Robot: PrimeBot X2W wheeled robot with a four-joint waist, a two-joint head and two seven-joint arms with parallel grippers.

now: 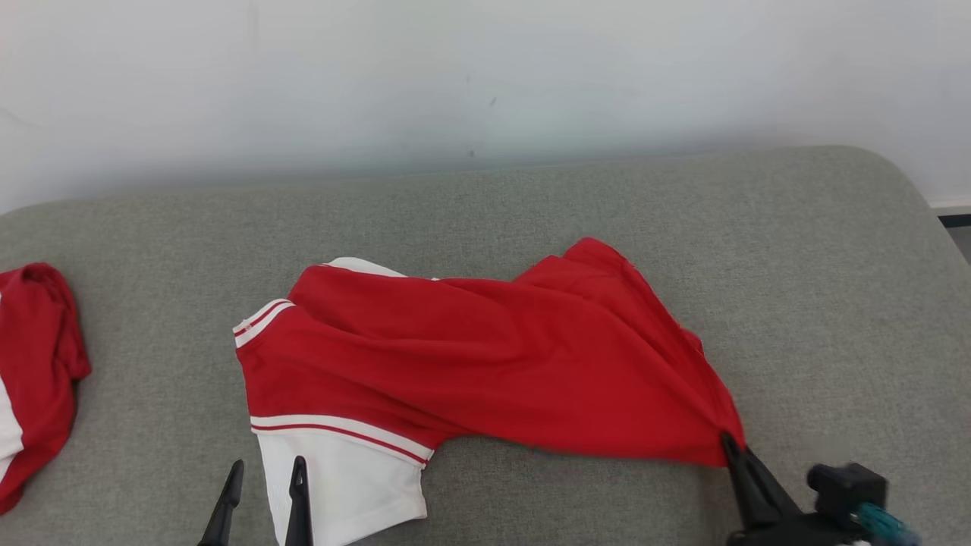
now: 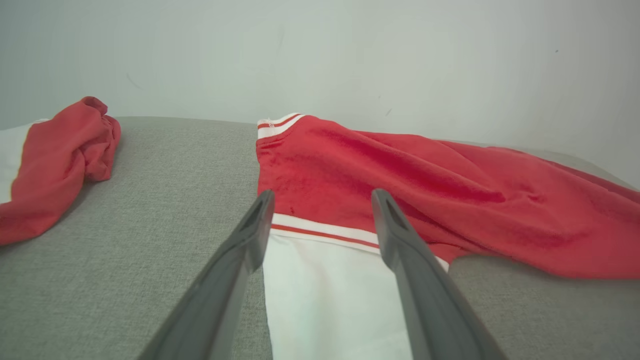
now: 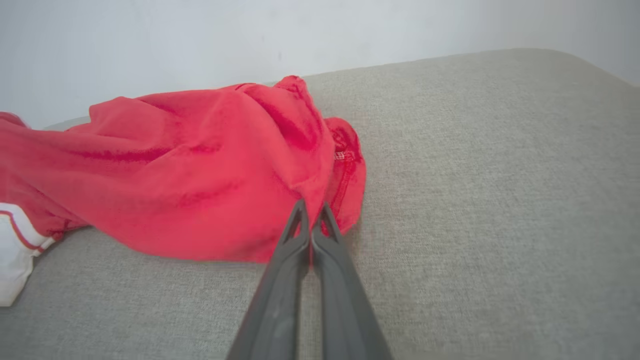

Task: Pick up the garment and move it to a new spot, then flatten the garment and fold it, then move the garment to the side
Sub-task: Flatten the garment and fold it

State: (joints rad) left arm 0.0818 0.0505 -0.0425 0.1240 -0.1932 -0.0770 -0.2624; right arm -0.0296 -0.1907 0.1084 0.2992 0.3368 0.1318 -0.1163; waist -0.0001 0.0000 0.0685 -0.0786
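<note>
The right gripper (image 1: 732, 444) was clamped on the near corner of the red garment (image 1: 485, 356); the left gripper (image 1: 268, 464) stood spread open at its white sleeve (image 1: 341, 485).

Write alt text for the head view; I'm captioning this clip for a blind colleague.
A red garment with a white sleeve lies rumpled across a grey padded surface, its lower right corner pinched in the shut right gripper. The open left gripper is poised at the sleeve, and a second red garment lies far left.
</note>
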